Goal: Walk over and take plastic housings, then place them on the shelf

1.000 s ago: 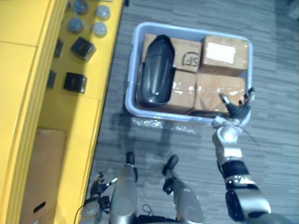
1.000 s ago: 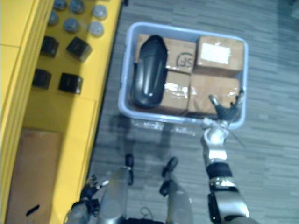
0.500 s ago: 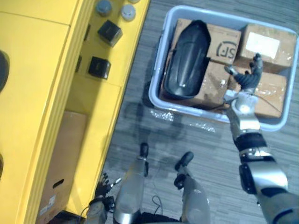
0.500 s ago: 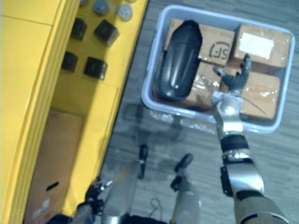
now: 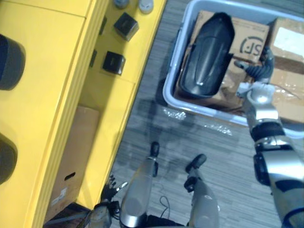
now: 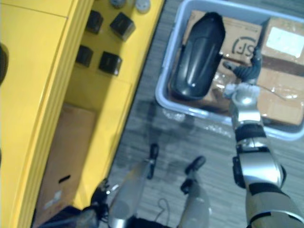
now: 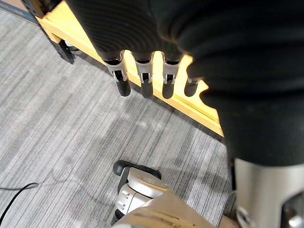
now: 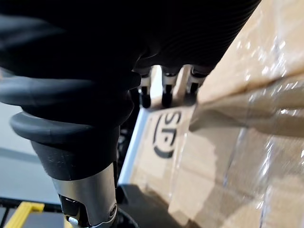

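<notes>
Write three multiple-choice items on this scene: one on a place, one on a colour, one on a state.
1. Where does the black housing lie?
A. on the floor
B. in the bin, on cardboard boxes
C. in a hand

2. What colour is the shelf?
A. yellow
B. red
C. white

3. How is the right hand?
A. shut on the housing
B. curled round the bin's rim
C. open, over the boxes

Key:
1 B, the housing rests across the boxes inside the bin.
2 A, its top and ledges are all yellow.
3 C, its fingers are spread and hold nothing.
</notes>
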Available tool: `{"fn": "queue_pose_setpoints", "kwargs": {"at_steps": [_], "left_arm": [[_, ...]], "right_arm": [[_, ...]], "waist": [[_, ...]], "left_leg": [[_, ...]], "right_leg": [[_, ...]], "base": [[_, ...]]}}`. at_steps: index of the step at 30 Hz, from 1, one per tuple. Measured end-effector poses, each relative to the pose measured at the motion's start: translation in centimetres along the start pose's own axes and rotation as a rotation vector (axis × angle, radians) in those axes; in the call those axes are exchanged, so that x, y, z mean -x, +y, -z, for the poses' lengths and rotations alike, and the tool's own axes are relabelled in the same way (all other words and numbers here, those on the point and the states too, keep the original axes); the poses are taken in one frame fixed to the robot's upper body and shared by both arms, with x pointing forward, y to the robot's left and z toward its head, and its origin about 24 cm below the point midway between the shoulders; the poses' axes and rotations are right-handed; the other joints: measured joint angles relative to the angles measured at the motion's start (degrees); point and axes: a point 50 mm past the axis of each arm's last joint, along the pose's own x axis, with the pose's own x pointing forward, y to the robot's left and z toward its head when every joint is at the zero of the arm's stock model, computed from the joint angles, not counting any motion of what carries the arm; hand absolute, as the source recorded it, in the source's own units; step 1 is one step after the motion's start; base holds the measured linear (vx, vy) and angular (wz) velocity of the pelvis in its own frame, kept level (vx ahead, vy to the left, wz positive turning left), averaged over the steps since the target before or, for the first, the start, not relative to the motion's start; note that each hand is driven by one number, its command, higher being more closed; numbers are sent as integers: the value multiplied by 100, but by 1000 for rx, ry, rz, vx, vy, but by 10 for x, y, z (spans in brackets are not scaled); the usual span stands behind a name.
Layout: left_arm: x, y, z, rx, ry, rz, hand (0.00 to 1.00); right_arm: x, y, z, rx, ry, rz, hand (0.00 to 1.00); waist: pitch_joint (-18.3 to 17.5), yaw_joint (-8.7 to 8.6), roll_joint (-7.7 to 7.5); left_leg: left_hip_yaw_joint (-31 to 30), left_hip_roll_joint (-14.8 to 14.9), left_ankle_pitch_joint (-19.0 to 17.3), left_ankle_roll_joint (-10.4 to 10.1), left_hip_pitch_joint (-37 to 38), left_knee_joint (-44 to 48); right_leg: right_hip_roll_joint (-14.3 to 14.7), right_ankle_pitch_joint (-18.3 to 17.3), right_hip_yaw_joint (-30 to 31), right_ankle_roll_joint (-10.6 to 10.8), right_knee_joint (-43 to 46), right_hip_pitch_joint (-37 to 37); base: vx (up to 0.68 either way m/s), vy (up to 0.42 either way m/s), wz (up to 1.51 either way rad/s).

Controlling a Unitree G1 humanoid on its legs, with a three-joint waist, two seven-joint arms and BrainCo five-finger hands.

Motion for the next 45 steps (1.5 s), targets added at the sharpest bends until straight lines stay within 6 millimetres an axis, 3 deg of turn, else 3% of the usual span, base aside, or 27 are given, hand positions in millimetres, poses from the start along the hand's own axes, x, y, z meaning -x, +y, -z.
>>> {"fn": "queue_pose_setpoints", "kwargs": {"at_steps": [5, 14, 19, 32, 33, 45], "left_arm": [[0, -1, 1, 4, 7, 29, 0], [2, -2, 9, 7, 40, 40, 0], [3, -5, 10, 9, 30, 68, 0], [2, -8, 10, 19, 32, 77, 0], [2, -8, 10, 20, 31, 77, 0], [0, -7, 8, 55, 27, 74, 0]], "right_arm": [[-8, 3, -28, -2, -72, -3, 0], [-8, 6, -26, 103, -66, -56, 0], [-11, 1, -26, 190, -28, -52, 0], [-16, -2, -32, 360, 21, -17, 0], [-17, -2, -34, 371, 20, -13, 100], [-22, -21, -33, 514, 81, 27, 100]], "waist": [[3, 63, 29], [-2, 168, 59], [-2, 229, 184], [-5, 350, 195], [-5, 360, 195], [-6, 468, 196]], "left_leg": [[-60, 2, 50, -16, -152, 6], [-96, 2, 48, -17, -206, 78], [-197, 6, 49, -18, -364, 170], [-219, 32, 48, -20, -519, 219], [-220, 34, 47, -20, -548, 229], [-242, 36, 45, -23, -566, 242]], "right_leg": [[-15, -43, -20, -20, 116, -169], [-67, -130, -56, -37, 218, -194], [-64, -133, -175, -42, 255, -262], [-17, -129, -194, -59, 197, -352], [-13, -119, -194, -55, 195, -374], [15, -112, -202, -58, 201, -372]], "base": [[-5, -4, 5], [-7, 0, 1], [-15, -9, 8], [0, 0, 0], [0, 0, 0], [0, 0, 0]]}}
